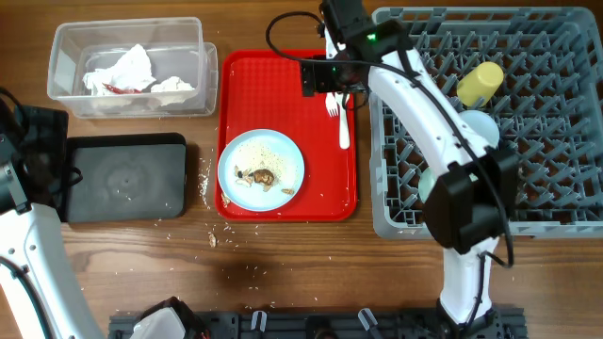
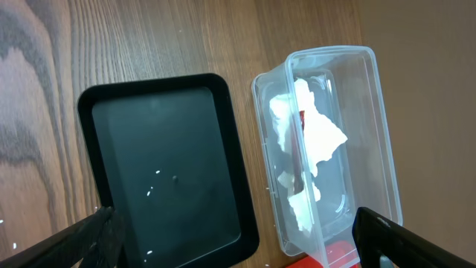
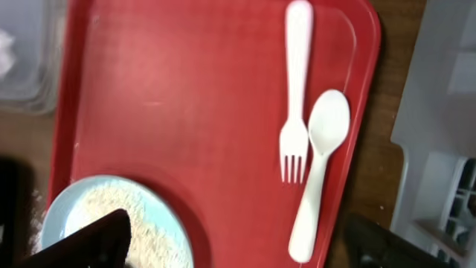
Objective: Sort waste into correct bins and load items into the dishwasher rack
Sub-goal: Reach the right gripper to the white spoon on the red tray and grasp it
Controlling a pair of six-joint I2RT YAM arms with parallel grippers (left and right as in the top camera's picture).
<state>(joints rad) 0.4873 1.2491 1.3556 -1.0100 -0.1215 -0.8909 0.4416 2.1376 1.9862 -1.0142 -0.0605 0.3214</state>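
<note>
The white fork point(image 3: 296, 97) and spoon point(image 3: 320, 171) lie side by side on the red tray point(image 3: 186, 89). My right gripper point(image 3: 238, 249) hovers open above them, with nothing between its fingers. A light blue plate point(image 1: 261, 169) with brown scraps and rice crumbs sits at the tray's near end. Stained white napkins point(image 2: 309, 141) lie in the clear tub point(image 2: 327, 149), beside the black tray point(image 2: 167, 171). My left gripper point(image 2: 238, 253) is open and empty over these two bins. The grey rack point(image 1: 528, 141) holds a yellow cup point(image 1: 480, 83) and a pale bowl point(image 1: 476, 127), partly hidden by the right arm.
Crumbs are scattered on the wood between the black tray point(image 1: 127, 176) and the red tray point(image 1: 287, 132). The right arm point(image 1: 424, 113) stretches across the rack's left side. The left arm point(image 1: 28, 160) stands at the table's left edge.
</note>
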